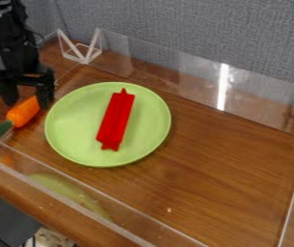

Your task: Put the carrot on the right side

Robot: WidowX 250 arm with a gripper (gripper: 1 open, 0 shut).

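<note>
One black robotic claw (23,96), fingers apart, hangs over the small orange tapered carrot (24,113), presumably lining up a grasp.

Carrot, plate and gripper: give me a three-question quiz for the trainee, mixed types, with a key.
1. True or false: the carrot lies on the plate.
2. Fill in: the bar on the plate is ____.
3. Which is nearer the gripper: (a) the carrot or (b) the bar?

Key: 1 false; 2 red; 3 a.
</note>
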